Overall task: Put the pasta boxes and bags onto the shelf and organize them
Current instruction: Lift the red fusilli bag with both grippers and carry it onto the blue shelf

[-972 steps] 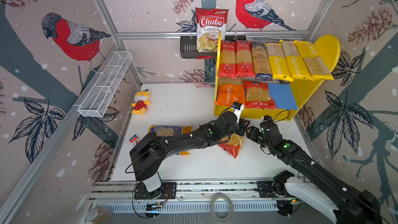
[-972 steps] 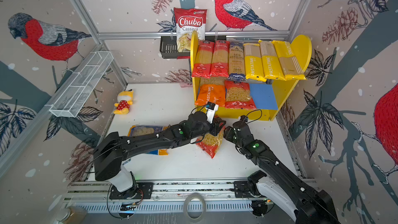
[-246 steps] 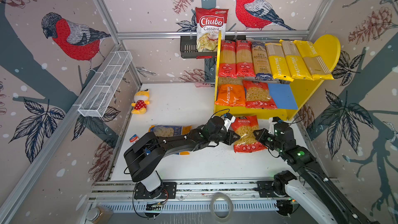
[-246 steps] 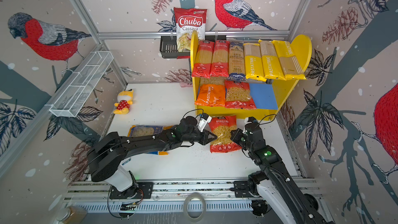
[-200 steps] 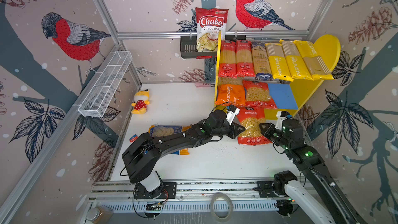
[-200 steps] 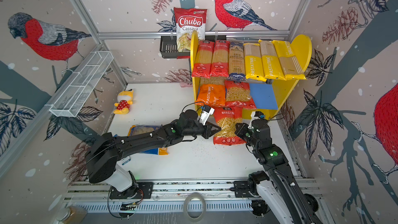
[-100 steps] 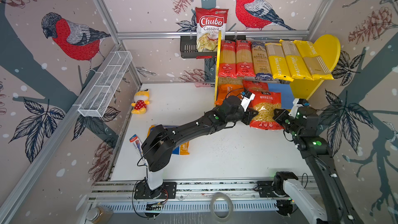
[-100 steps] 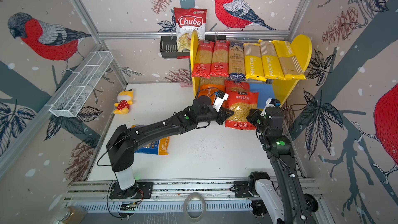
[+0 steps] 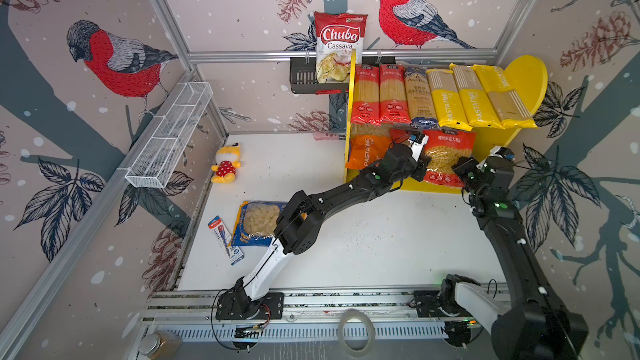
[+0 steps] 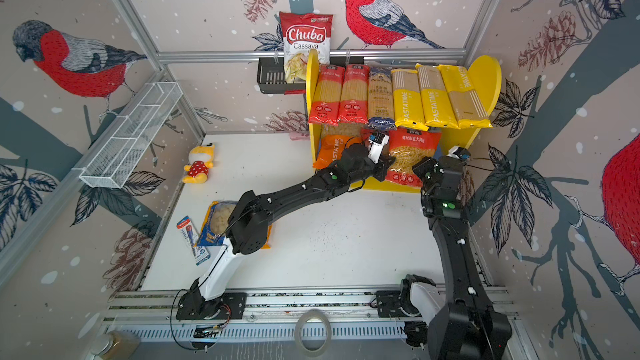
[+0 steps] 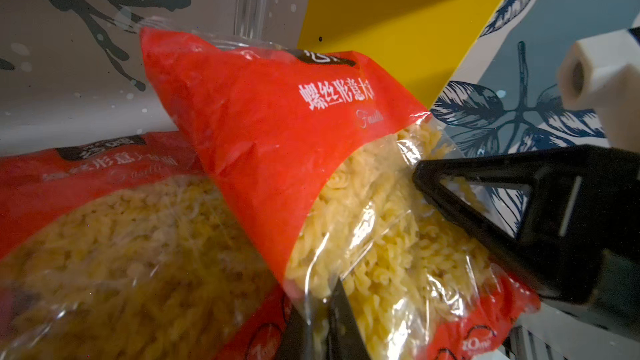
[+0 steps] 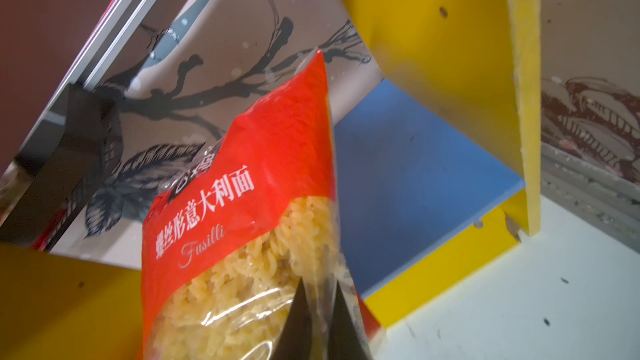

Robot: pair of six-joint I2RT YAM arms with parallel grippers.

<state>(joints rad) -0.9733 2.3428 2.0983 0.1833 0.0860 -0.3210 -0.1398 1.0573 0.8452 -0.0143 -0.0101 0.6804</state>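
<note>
A red fusilli bag (image 9: 446, 154) (image 10: 410, 157) hangs upright at the open front of the yellow shelf (image 9: 523, 74), over its blue lower board (image 12: 415, 167). My left gripper (image 9: 420, 167) (image 11: 320, 327) is shut on the bag's left edge. My right gripper (image 9: 459, 171) (image 12: 318, 323) is shut on its right edge. An orange bag (image 9: 365, 154) and another red fusilli bag (image 11: 104, 219) lie on the lower board. Several long red, dark-blue and yellow spaghetti packs (image 9: 443, 98) lie across the upper board. A blue-yellow bag (image 9: 258, 223) lies on the table, partly hidden by my left arm.
A Chuba chips bag (image 9: 339, 46) stands in the black wall rack (image 9: 304, 77) left of the shelf. A plush toy (image 9: 227, 164) and a small blue-red packet (image 9: 225, 240) lie at the table's left. A white wire basket (image 9: 169, 133) hangs on the left wall.
Both grippers have lifted the red fusilli bag off the table and carried it back and right, up to the shelf's lower opening. The left arm now stretches far across.
</note>
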